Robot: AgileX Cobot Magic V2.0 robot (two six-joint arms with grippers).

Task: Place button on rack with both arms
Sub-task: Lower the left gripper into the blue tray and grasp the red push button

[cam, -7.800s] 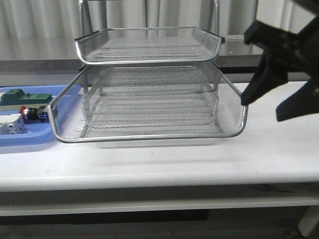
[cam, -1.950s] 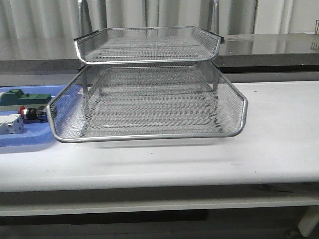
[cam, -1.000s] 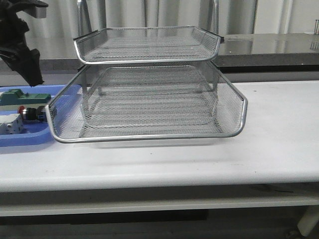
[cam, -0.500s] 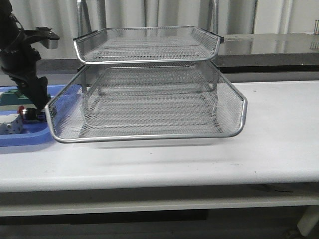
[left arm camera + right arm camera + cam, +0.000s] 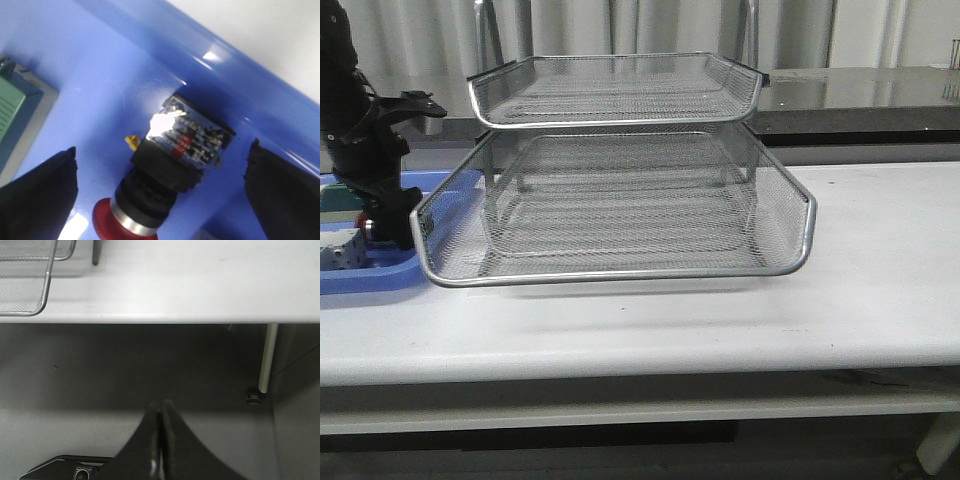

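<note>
Over the blue tray [image 5: 150, 60], the left gripper [image 5: 160, 195] hangs with fingers [image 5: 40, 195] spread wide on either side of the button [image 5: 165, 175], not touching it. Beside the tray stands the rack [image 5: 620, 190] on the white table [image 5: 880, 290]. In front of the table edge, the right gripper [image 5: 161, 440] has fingers pressed together.

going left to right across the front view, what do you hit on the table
white boxy component → left arm reaching down into the blue tray → wire rack → bare white table. The button sits under the left gripper, hidden here.
</note>
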